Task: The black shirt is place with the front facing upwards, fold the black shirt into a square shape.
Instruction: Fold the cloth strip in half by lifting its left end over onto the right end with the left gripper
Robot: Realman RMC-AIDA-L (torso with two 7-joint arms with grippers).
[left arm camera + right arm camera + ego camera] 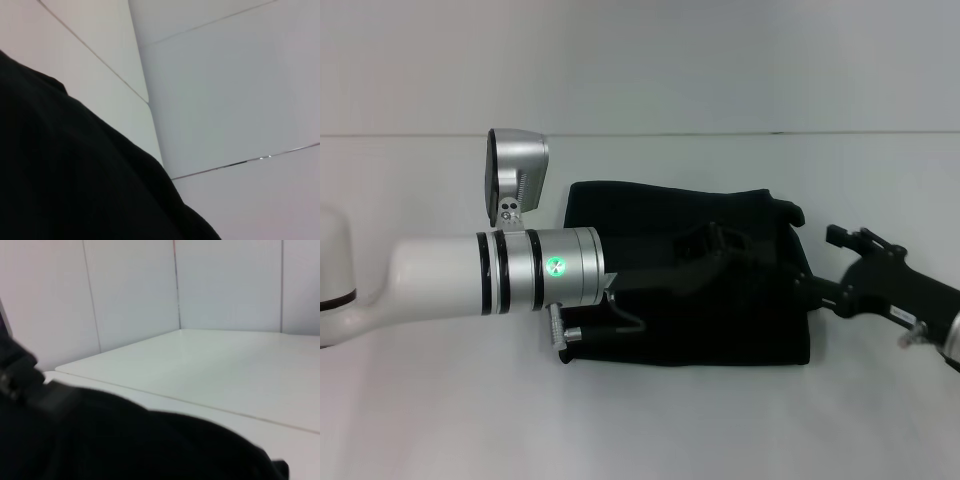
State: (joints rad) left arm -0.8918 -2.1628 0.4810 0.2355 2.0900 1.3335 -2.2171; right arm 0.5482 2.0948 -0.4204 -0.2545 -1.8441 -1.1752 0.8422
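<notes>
Black shirt (720, 320) lies folded on table (440, 400) — both end effectors' grip state unreadable.

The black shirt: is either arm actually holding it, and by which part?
Cannot be told: both end effectors, left over the black shirt and right at the shirt's right edge, are black against black.

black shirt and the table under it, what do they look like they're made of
The black shirt looks like soft matte woven or knit cloth: it sags, creases and lies in folded layers with no shine. The table looks like a hard, smooth white board, probably laminate, with a faint sheen and a straight seam.
</notes>
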